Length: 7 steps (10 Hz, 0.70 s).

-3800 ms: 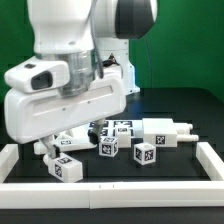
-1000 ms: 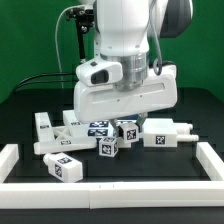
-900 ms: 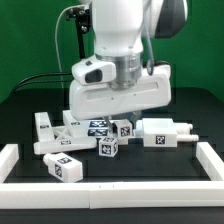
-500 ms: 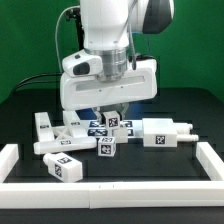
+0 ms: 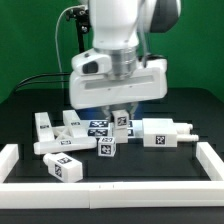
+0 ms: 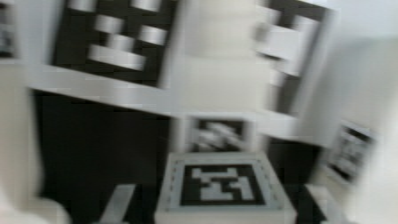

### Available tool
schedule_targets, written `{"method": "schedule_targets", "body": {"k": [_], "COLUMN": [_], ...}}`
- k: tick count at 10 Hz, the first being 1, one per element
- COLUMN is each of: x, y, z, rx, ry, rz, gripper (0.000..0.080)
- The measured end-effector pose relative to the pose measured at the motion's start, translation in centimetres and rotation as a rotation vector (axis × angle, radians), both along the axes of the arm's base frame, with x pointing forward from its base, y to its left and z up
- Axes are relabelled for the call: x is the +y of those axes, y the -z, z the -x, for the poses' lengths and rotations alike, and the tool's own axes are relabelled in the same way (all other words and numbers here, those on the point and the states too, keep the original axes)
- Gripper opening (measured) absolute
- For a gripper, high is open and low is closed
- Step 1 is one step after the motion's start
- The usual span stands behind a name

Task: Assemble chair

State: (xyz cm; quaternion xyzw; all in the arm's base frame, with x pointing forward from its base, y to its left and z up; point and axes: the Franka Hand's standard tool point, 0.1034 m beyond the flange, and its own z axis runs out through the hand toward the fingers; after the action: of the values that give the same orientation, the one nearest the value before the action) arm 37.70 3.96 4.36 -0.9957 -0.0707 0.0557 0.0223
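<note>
At the exterior view's left the bars (image 5: 55,143) lie unmoved. In the centre the gripper (image 5: 119,113) has shifted right, its jaws closed on a small cube (image 5: 121,122) now raised from the loose parts. At right the notched block (image 5: 165,133) waits, and joining looks next.

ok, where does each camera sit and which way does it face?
Exterior view: off the arm, slightly above table height beyond the rail, facing the arm and green backdrop; shows the end effector, a cube at its tips, chair parts.
Wrist view: on the wrist, looking down onto tagged parts, blurred; the gripper's fingertips show at the bottom, either side of the cube.
Shared: likely the cube and the parts around it.
</note>
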Motion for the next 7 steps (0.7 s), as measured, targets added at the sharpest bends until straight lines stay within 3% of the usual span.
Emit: {"method": "schedule_targets", "body": {"k": [2,3,4,5,6,7], "x": [4.8,5.4,3.5,3.5,4.2,5.9], "y": [-0.7,-0.6,0.3,0.3,0.1,-0.2], "z": [-0.2,-0.5,-0.2,0.0,-0.1,0.5], "rx": [0.003,-0.001,-0.023,-0.009,-0.012,0.011], "ry": [0.065,0.052,0.013,0.044,0.042,0.117], "rz": [0.009,0.009,0.005,0.009,0.008,0.023], "gripper": [0.0267,0.0267,0.0267,0.0268,0.0267,0.0267]}}
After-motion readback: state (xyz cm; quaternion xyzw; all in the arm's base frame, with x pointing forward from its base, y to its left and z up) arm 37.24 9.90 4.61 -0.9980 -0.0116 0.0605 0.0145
